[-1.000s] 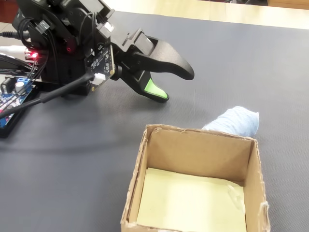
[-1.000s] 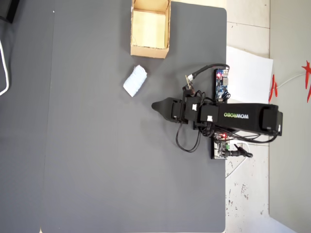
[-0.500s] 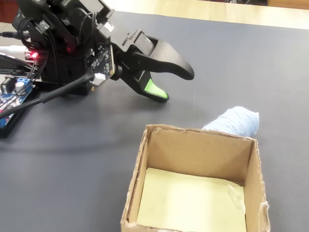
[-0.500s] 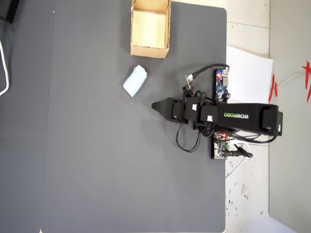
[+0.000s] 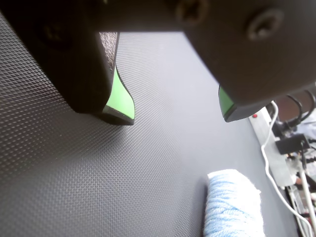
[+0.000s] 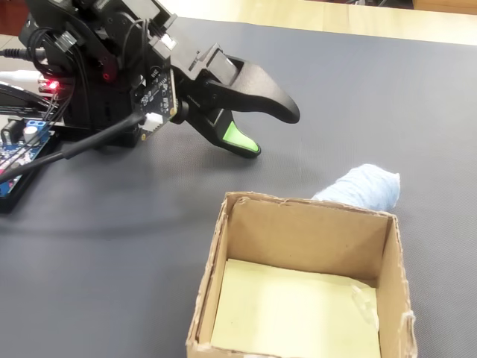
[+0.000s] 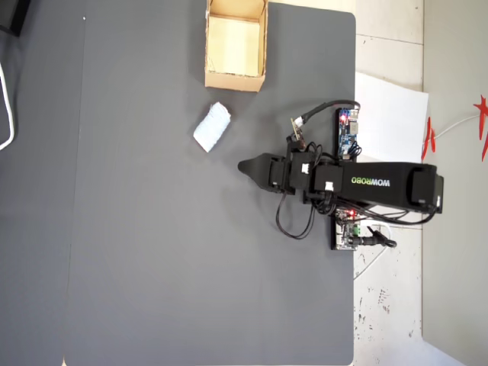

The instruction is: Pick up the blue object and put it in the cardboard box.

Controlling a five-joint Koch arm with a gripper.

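The blue object (image 7: pixel 212 127), a pale blue ribbed soft lump, lies on the dark mat just below the cardboard box (image 7: pixel 263 47) in the overhead view. In the fixed view the blue object (image 6: pixel 365 186) rests behind the far wall of the box (image 6: pixel 302 206), whose yellowish floor is bare. My gripper (image 6: pixel 273 131) hovers over the mat to the left of the lump, apart from it. In the wrist view my gripper (image 5: pixel 175 113) stands open, its green-padded fingertips (image 5: pixel 121 101) wide apart with only mat between them. There the blue object (image 5: pixel 232 202) sits at the lower right.
A blue circuit board (image 7: pixel 347 131) with lit red lights and cables sits by the arm's base (image 6: pixel 82 74). White paper (image 7: pixel 393 114) lies off the mat's right edge. A white power strip with cords (image 5: pixel 276 158) runs along the mat edge in the wrist view.
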